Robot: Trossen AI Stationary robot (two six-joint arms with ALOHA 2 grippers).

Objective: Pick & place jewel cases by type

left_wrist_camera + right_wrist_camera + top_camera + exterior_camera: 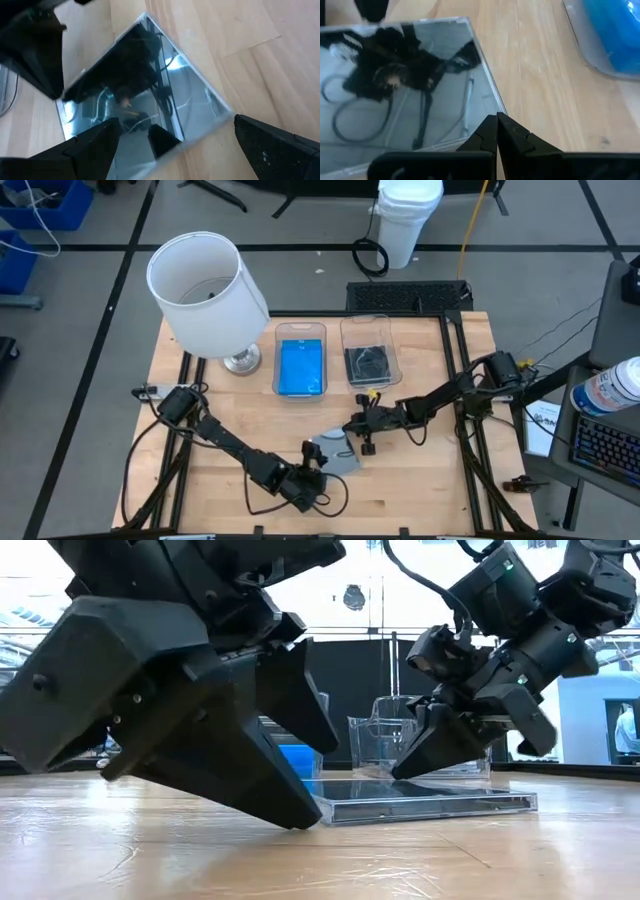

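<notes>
So there's one clear jewel case (336, 453) with a dark grey inside lying flat on the wooden table (430, 490), toward the front and roughly in the middle, well apart from the bins. The left end effector (313, 476) is right down at the case's near corner with its fingers spread wide, one on each side of that corner; the low view has a fingertip touching the table at the case's edge, nothing pinched. The right end effector (364, 442) sits at the opposite edge of the case, fingers pressed together, tip pointing down just at the rim. Farther back, two clear bins stand side by side: the left bin (300, 332) has blue cases (300, 366) in it, the right bin (369, 323) has a dark case (370, 364). A white lamp (208, 285) stands beside the left bin.
</notes>
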